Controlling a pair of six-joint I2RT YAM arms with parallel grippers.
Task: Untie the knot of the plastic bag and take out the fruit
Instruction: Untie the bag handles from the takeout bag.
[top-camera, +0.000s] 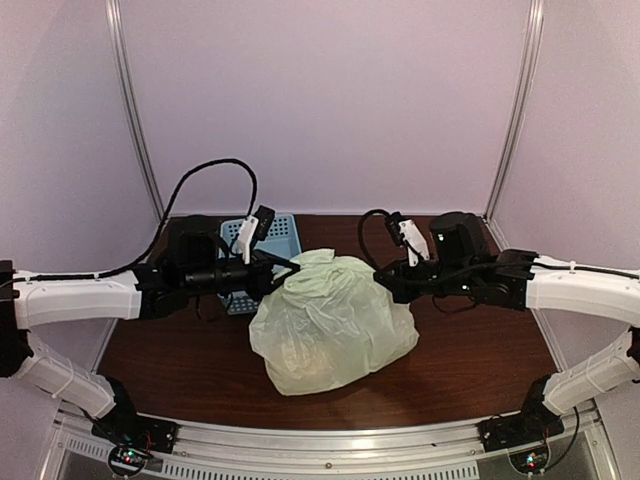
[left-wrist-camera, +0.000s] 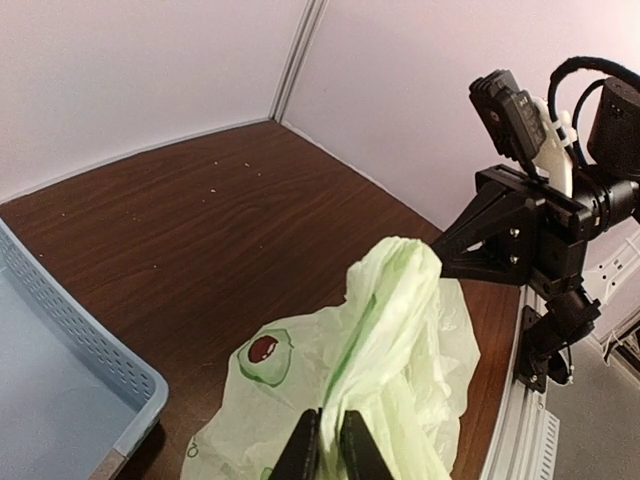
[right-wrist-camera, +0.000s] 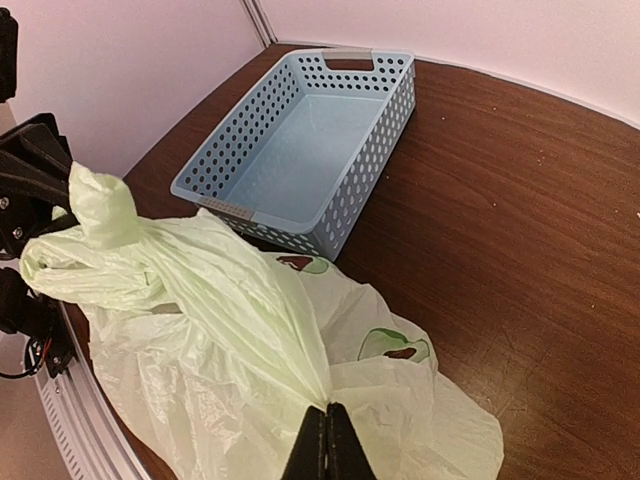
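Observation:
The pale yellow-green plastic bag (top-camera: 330, 325) sits in the middle of the table, bulging. The fruit is hidden inside it. My left gripper (top-camera: 296, 266) is shut on a bunched strip of the bag (left-wrist-camera: 400, 330) at its upper left. My right gripper (top-camera: 380, 279) is shut on a fold of the bag (right-wrist-camera: 240, 290) at its upper right. In the right wrist view a twisted bunch of plastic (right-wrist-camera: 95, 205) sticks up at the left near the left gripper; I cannot tell whether the knot still holds. Dark red round marks (left-wrist-camera: 262, 349) show on the bag.
A light blue perforated basket (right-wrist-camera: 300, 140) stands empty behind the bag at the back left, also in the top view (top-camera: 285, 235). The brown table (top-camera: 480, 360) ends at pale walls behind and a metal rail (top-camera: 330, 445) in front.

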